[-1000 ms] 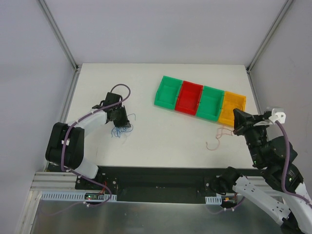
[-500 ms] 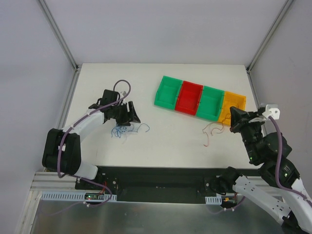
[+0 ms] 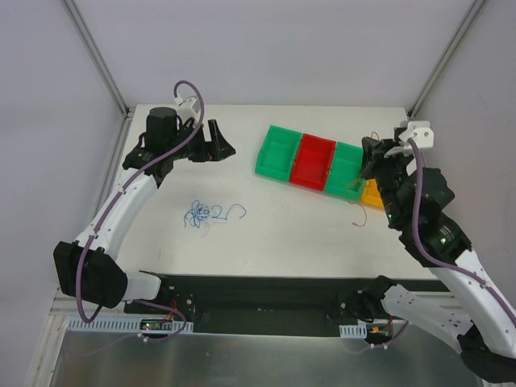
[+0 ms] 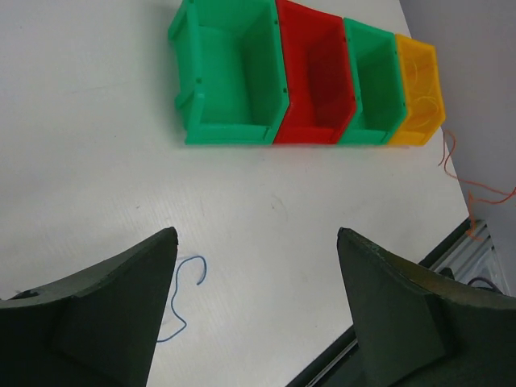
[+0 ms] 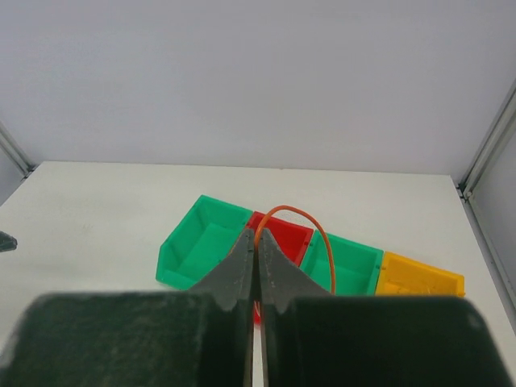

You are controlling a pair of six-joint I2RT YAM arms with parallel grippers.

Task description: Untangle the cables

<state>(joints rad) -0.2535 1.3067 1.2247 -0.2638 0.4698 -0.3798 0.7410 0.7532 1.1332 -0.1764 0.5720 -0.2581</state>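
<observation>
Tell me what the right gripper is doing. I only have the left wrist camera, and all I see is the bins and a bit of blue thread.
Observer: The right gripper is shut on the orange cable, which loops up above its tips.
Operator: Where does that blue thread lead?
Observer: Into the blue cable, a small tangle lying on the table, apart from both grippers.
Operator: Where is the right gripper relative to the bins?
Observer: In the top view it is above the second green bin, beside the yellow bin, and the orange strand hangs in the air above the table.
</observation>
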